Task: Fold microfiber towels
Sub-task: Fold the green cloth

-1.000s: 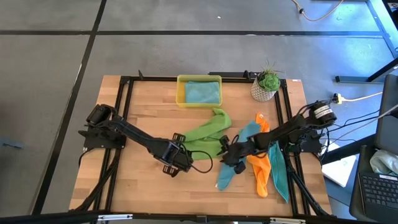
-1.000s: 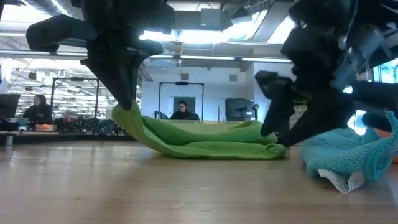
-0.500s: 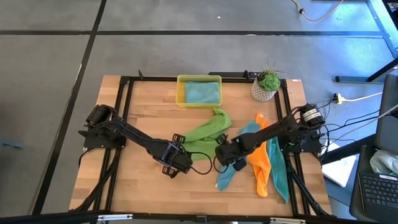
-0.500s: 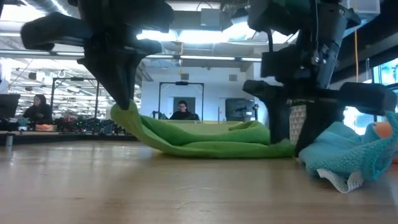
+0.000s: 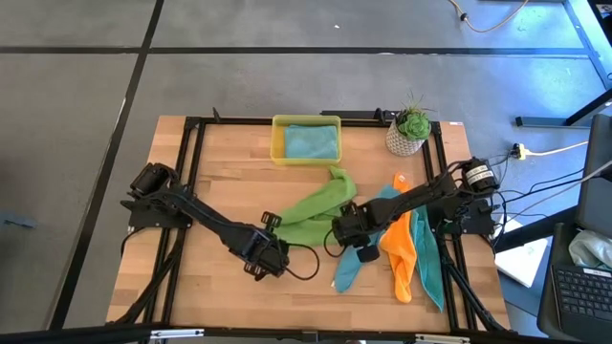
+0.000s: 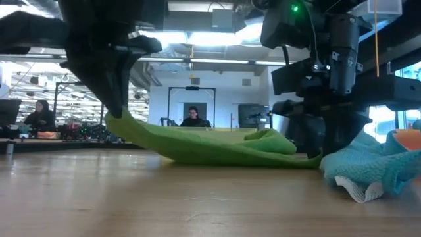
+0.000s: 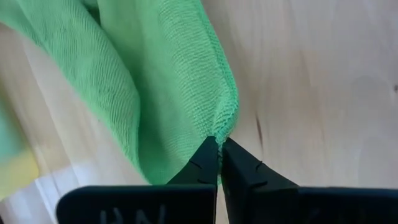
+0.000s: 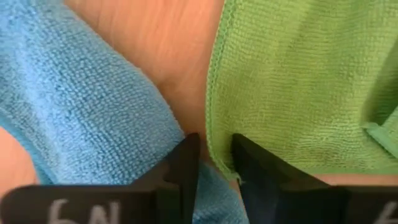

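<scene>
A lime green towel (image 5: 320, 203) lies stretched out in the middle of the table, its far end (image 5: 339, 180) resting on the wood. My left gripper (image 5: 275, 234) is shut on its near left corner and holds that corner raised (image 6: 117, 117). Pointing down, my right gripper (image 8: 216, 163) stands with its fingers slightly apart astride the towel's right-hand edge (image 8: 214, 124). A teal towel (image 5: 349, 263), an orange one (image 5: 397, 253) and another teal one (image 5: 427, 258) lie bunched to the right. One more teal towel (image 5: 311, 141) lies in the yellow tray (image 5: 277, 143). My left gripper pinches the green towel's corner (image 7: 225, 127) between its two fingertips, coming steeply from above. That corner is lifted off the table, and the cloth slopes down from it, drawn out flat toward the right gripper. My right gripper has the towel's hemmed edge (image 8: 219, 158) between its fingers from above; bare wood shows beside one finger, and I cannot tell whether the other touches the cloth.
A potted plant (image 5: 411, 132) stands at the far right corner. The black frame rails (image 5: 191, 172) run along the table's sides. Bare wood lies at the near left. In the low view, people sit in the room beyond the table.
My right gripper has tipped from a slant to pointing straight down and shifted a little right onto the green towel's right edge. My left gripper has gone toward the near left with the corner, and the towel, slack and humped before, is now drawn out longer and flatter.
</scene>
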